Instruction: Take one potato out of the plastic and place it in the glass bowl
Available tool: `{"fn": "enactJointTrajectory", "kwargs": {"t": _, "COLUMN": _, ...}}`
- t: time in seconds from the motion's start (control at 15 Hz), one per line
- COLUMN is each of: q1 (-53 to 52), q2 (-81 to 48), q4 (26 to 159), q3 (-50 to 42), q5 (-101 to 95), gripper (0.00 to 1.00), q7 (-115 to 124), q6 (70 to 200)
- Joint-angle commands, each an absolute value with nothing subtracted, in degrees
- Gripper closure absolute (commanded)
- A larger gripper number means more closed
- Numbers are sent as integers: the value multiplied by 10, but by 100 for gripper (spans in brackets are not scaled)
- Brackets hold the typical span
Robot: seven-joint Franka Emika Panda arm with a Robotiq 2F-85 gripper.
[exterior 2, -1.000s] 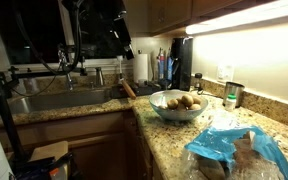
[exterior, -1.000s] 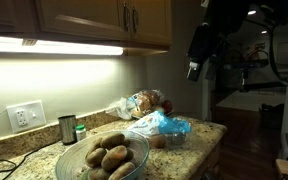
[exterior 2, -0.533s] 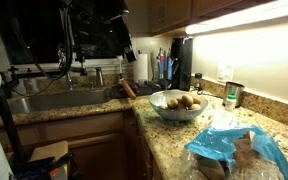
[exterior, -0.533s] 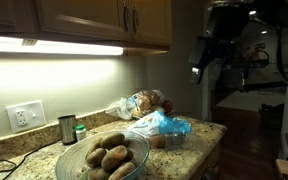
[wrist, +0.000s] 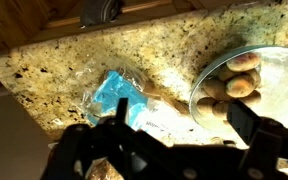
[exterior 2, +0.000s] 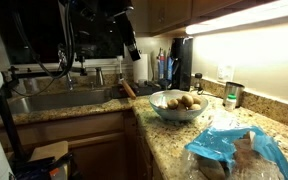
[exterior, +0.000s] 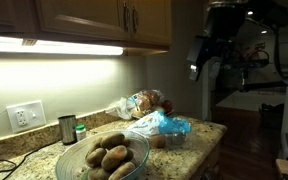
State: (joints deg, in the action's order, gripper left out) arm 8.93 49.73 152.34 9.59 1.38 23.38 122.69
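Hovered high above the counter (exterior: 206, 130) with gripper (exterior: 196, 69) released and empty, presumably for a clear downward approach to the plastic (exterior: 167, 125), right of the glass bowl (exterior: 136, 165).

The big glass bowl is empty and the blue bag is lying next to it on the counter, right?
Not quite. The glass bowl is not empty: the wrist view shows several potatoes in it. The rest is right: the blue bag does lie next to it on the counter.
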Motion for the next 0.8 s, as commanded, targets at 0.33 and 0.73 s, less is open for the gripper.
{"fn": "enactJointTrajectory", "kwargs": {"t": 0.33, "q1": 172, "q2": 457, "q4": 1507, "q3": 60, "q5": -38, "gripper": 0, "q7": 263, "q6": 1235}}
{"fn": "enactJointTrajectory", "kwargs": {"t": 0.73, "q1": 233, "q2": 421, "q4": 1502, "q3": 74, "q5": -108, "gripper": 0, "q7": 329, "q6": 1249}}
